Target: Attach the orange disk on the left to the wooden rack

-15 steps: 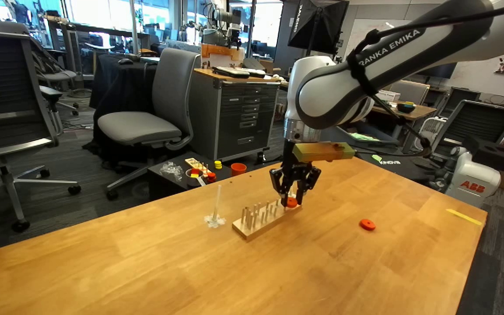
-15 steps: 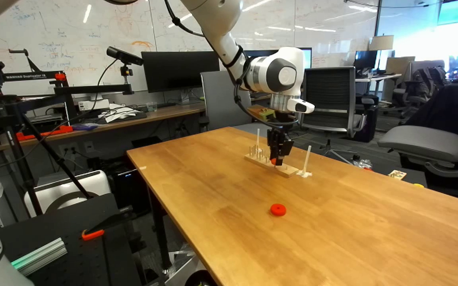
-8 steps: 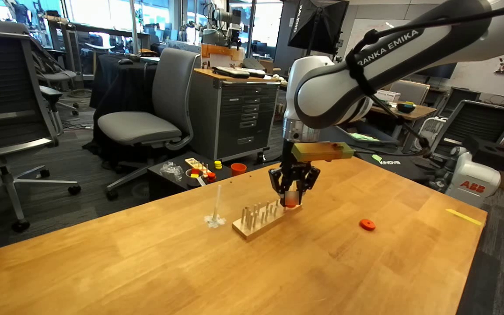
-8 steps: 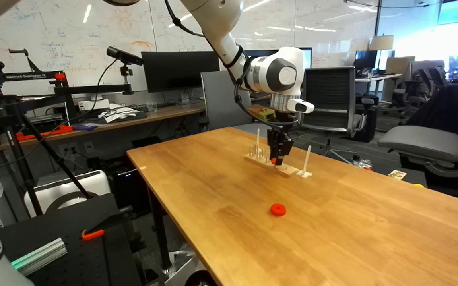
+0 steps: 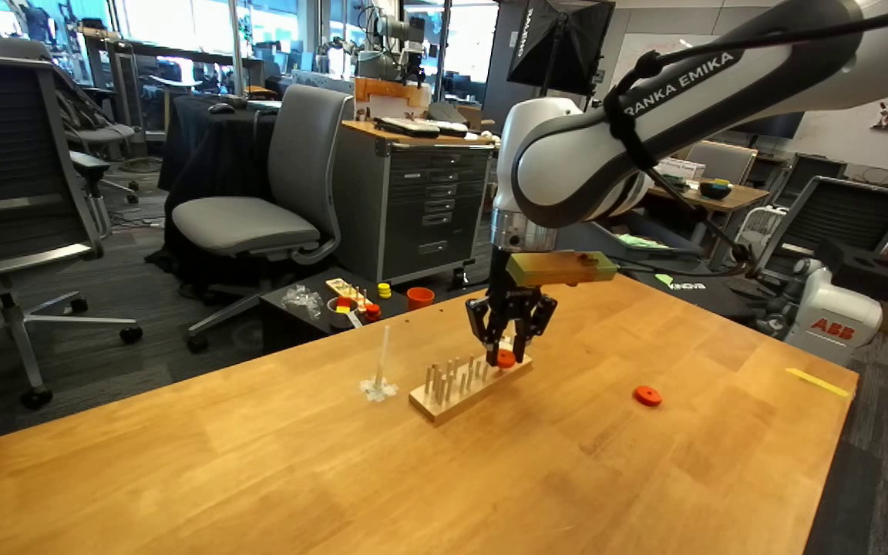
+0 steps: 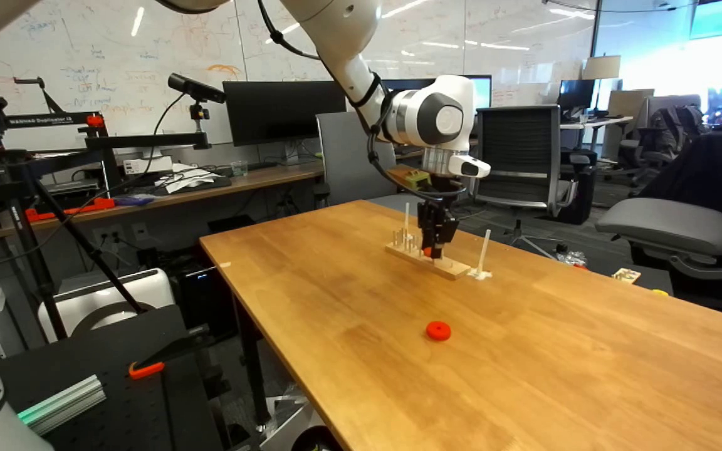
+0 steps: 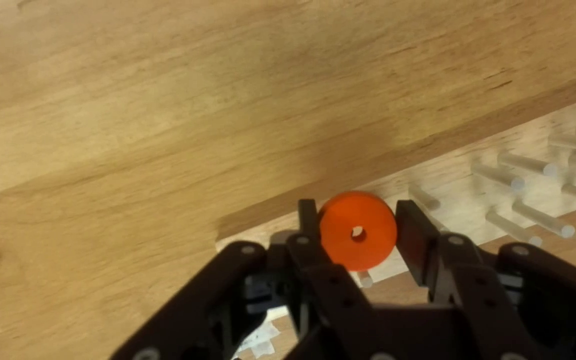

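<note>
The orange disk is a flat round piece with a centre hole. My gripper is shut on its sides and holds it over the bare-looking end of the wooden rack. Pale wood shows through the hole, and one short peg pokes out just below the disk's edge. Other pegs stand to the right in the wrist view. In both exterior views the gripper is low over the rack. The disk's exact height above the base is hard to tell.
A look-alike orange-red disk lies on the table away from the rack. A thin upright rod is taped to the table near one rack end. Another rod stands near the rack's opposite end.
My gripper and the held disk have shifted slightly along the rack towards the peg cluster in the last half second. The rack and the second disk have not moved.
</note>
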Controlling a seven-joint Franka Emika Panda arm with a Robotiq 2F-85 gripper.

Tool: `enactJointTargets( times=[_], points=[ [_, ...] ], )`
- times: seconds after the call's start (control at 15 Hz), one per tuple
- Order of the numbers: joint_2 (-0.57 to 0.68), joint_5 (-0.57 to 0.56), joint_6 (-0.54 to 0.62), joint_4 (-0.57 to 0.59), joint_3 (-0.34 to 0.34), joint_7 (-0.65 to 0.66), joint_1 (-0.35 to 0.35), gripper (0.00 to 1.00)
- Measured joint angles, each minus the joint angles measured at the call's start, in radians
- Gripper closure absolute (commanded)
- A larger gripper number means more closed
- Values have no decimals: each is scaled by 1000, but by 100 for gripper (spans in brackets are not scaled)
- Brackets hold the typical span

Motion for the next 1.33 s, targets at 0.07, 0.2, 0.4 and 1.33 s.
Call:
enactJointTargets(
  times=[0.07,0.2,0.4,1.33],
  points=[
    [2,0,-1,3,0,0,1,82],
    [4,0,-5,7,0,0,1,82],
    [6,0,-10,12,0,0,-1,82],
    [47,0,-28,41,-1,0,-9,2]
  ],
)
